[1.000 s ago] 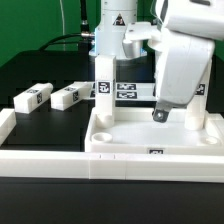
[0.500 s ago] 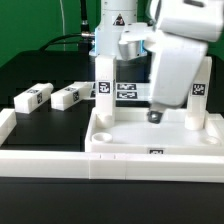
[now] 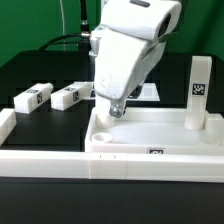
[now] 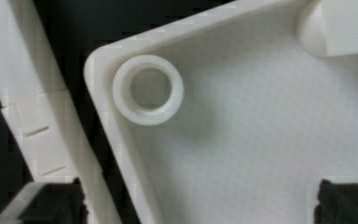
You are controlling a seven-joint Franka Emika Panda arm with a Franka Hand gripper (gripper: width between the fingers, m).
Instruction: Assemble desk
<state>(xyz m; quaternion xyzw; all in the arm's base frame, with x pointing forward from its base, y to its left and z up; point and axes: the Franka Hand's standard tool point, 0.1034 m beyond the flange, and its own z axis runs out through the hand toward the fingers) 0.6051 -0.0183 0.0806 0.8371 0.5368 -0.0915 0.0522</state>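
Observation:
The white tabletop (image 3: 160,135) lies rim-up inside the border rail. One leg (image 3: 200,90) stands upright in its far right corner. Two loose legs (image 3: 33,98) (image 3: 70,96) lie on the table at the exterior view's left. My gripper (image 3: 115,109) hangs low over the tabletop's left part, and the arm hides whatever stands behind it. In the wrist view the gripper (image 4: 194,205) is open and empty. Its dark fingertips (image 4: 43,205) straddle the tabletop's floor (image 4: 247,130), close to an empty round socket (image 4: 153,88). A white block's base (image 4: 345,25) shows at the frame's edge.
The white border rail (image 3: 60,165) runs along the front and left of the tabletop, and it also shows in the wrist view (image 4: 30,100). The marker board (image 3: 150,92) lies behind the tabletop, mostly hidden by the arm. Cables hang at the back.
The arm has swung from near the right leg to the exterior view's left. It now covers the left upright leg that showed before. The gripper stays empty.

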